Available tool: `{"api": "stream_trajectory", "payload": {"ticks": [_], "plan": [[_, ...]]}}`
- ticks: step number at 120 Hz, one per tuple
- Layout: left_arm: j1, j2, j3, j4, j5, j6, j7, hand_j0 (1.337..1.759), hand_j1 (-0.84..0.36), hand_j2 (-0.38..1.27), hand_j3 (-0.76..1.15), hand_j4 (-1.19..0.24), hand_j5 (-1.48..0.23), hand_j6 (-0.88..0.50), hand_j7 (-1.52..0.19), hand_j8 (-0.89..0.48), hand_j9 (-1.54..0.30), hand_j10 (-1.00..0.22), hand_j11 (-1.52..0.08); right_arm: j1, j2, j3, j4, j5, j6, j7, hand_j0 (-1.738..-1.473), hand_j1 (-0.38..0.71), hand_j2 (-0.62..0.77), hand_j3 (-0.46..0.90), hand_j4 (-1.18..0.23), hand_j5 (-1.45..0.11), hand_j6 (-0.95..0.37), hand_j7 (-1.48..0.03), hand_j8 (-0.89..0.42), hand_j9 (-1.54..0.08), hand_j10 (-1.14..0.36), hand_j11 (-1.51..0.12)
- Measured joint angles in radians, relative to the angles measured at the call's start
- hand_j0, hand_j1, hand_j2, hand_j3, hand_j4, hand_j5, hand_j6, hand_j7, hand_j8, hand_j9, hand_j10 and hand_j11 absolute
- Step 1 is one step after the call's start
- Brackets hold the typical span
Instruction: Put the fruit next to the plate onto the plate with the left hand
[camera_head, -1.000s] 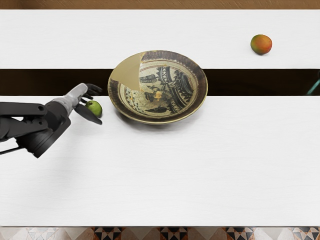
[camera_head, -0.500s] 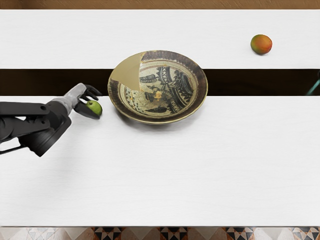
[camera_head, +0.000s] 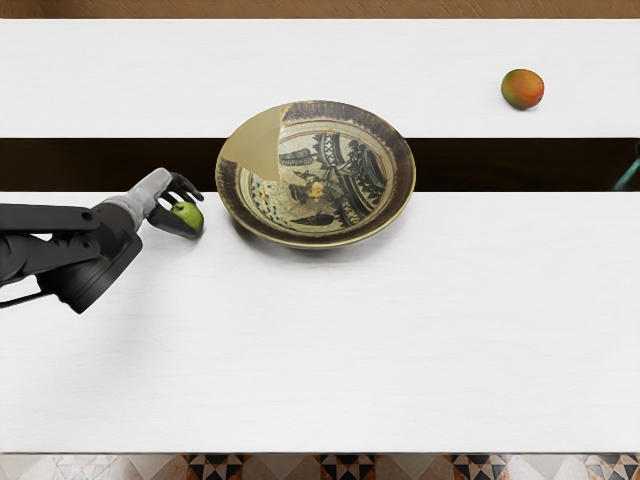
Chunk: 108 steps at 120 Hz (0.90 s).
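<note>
A small green fruit lies on the white table just left of the patterned brown plate. My left hand comes in from the left edge, and its dark fingers are curled around the fruit from above and below. The fruit still rests at table level, a short gap from the plate's rim. A second fruit, red and green, lies far off at the back right. The right arm does not show.
A dark gap runs across the table behind the hand and under the plate's far side. A teal object pokes in at the right edge. Tiled floor shows below the table's front edge.
The left hand's fingers, spread around the green fruit a second ago, have curled in and closed on it. The fruit and arm have barely shifted.
</note>
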Motion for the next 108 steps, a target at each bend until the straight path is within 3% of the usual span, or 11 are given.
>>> {"api": "stream_trajectory", "payload": {"ticks": [20, 42, 59, 108], "plan": [[0.003, -0.006, 0.001, 0.001, 0.004, 0.004, 0.002, 1.651, -0.29, 0.3, 0.0, -0.66, -0.83, -0.48, -0.85, -0.44, -0.89, -0.62, -0.89, 0.0, 0.0, 0.0, 0.0, 0.0, 0.0, 0.0, -1.658, -0.33, 0.0, 0.0, -0.02, -0.02, -0.02, -0.02, -0.02, -0.02, -0.02, -0.02], [0.005, -0.014, 0.002, 0.002, 0.006, 0.007, 0.003, 1.651, -0.27, 0.31, 0.0, -0.72, -0.78, -0.51, -0.85, -0.43, -0.9, -0.61, -0.91, 0.0, 0.0, 0.0, 0.0, 0.0, 0.0, 0.0, -1.658, -0.33, 0.0, 0.0, -0.02, -0.02, -0.02, -0.02, -0.02, -0.02, -0.02, -0.02], [0.0, 0.002, 0.002, -0.012, -0.004, 0.004, 0.003, 1.653, -0.23, 0.26, 0.0, -0.7, -0.84, -0.51, -0.88, -0.43, -0.91, -0.64, -0.91, 0.0, 0.0, 0.0, 0.0, 0.0, 0.0, 0.0, -1.658, -0.33, 0.0, 0.0, -0.02, -0.02, -0.02, -0.02, -0.02, -0.02, -0.02, -0.02], [-0.056, 0.101, -0.026, -0.114, -0.013, 0.001, 0.0, 1.655, -0.31, 0.37, 0.0, -0.65, -0.94, -0.45, -0.9, -0.4, -0.9, -0.59, -0.91, 0.0, 0.0, 0.0, 0.0, 0.0, 0.0, 0.0, -1.658, -0.33, 0.0, 0.0, -0.02, -0.02, -0.02, -0.02, -0.02, -0.02, -0.02, -0.02]]}}
